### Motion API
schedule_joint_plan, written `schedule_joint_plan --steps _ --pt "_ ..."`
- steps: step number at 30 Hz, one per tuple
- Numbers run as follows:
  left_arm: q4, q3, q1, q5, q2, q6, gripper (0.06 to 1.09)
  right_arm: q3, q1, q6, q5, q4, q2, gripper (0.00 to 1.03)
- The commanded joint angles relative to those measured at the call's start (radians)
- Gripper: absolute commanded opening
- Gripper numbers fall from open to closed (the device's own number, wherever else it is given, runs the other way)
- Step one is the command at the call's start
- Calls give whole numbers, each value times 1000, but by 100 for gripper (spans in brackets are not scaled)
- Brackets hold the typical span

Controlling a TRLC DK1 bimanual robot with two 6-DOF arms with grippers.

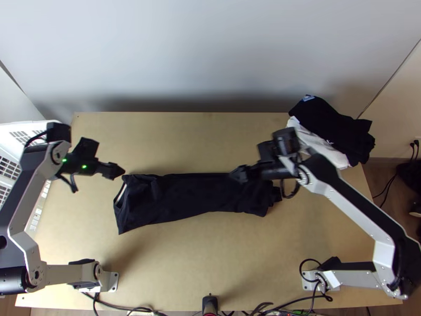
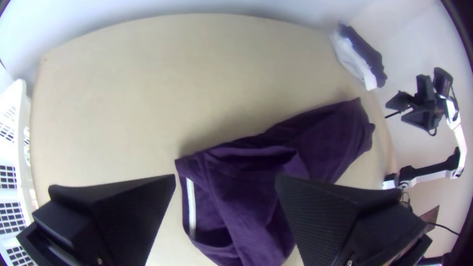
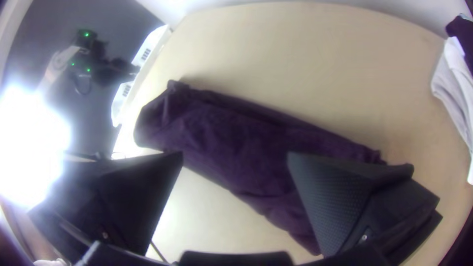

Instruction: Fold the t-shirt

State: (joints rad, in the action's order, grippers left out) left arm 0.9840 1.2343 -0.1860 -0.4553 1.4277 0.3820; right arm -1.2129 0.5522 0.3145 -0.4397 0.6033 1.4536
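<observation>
- The dark t-shirt point(image 1: 194, 195) lies on the wooden worktop point(image 1: 210, 263), a long, creased, folded strip; the left wrist view shows a white band point(image 2: 191, 207) at one end
- The left tool point(image 1: 114, 170) and right tool point(image 1: 241, 173) have textured fingers spread wide, gripping nothing
- Black cloth point(image 1: 337, 126) overlaps white cloth point(image 1: 316, 141) at the far right corner; a slotted white basket point(image 2: 20, 96) stands at left

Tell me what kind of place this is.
Probably a robot workspace set up for folding laundry: two arms mounted at a wooden table, a dark t-shirt and a basket.
</observation>
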Motion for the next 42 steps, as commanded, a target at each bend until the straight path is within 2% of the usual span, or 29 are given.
schedule_joint_plan --steps 1,7,10,15,22,24,34,39,42 --pt "182 -6 -142 -233 17 20 104 -76 130 84 -125 26 131 98" --pt "143 -98 -240 -261 48 47 104 -142 149 141 -235 -4 283 98" --pt "142 -124 -290 -316 82 55 104 -175 153 169 -287 -17 352 98" --pt "153 -154 -363 -359 145 109 104 -235 193 169 -295 -34 442 98" --pt "300 -182 -448 -436 272 325 104 -293 204 175 -298 -42 550 98" --pt "306 -188 -466 -442 298 342 104 -303 203 175 -298 -43 567 98" --pt "277 -185 -503 -416 362 390 104 -303 196 182 -298 -60 628 98" --pt "196 -211 -468 -318 372 391 104 -301 189 179 -298 -89 665 98" --pt "157 -223 -458 -290 373 391 104 -301 178 172 -297 -106 685 98"
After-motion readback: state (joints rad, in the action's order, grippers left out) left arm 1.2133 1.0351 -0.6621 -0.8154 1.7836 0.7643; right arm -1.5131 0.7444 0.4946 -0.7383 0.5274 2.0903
